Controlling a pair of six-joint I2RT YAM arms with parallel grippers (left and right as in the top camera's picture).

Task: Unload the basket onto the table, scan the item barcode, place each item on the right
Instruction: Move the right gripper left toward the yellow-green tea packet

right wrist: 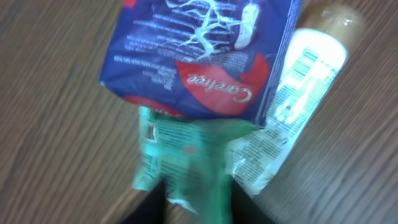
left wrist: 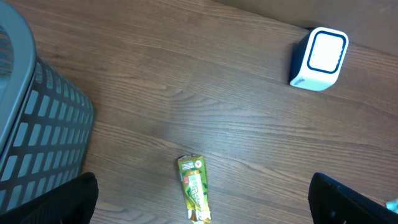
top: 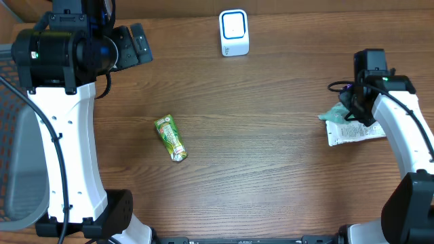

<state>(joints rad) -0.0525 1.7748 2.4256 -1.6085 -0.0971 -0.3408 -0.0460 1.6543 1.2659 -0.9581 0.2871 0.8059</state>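
The white-and-blue barcode scanner [top: 234, 32] stands at the table's far edge and also shows in the left wrist view [left wrist: 318, 59]. A green-yellow stick packet [top: 170, 137] lies flat left of centre, below my left gripper [left wrist: 202, 202], which hangs wide open and high with nothing in it. My right gripper [top: 352, 107] is low over a pile of items at the right. In the blurred right wrist view its jaws [right wrist: 196, 208] stand parted on either side of a green packet [right wrist: 186, 149]. A blue packet [right wrist: 193, 56] and a white bottle [right wrist: 292, 106] lie beyond it.
A grey slatted basket [left wrist: 37, 124] stands on the table's left side. The white bottle [top: 356, 132] lies near the right edge under my right arm. Bare wood lies between the stick packet and the pile.
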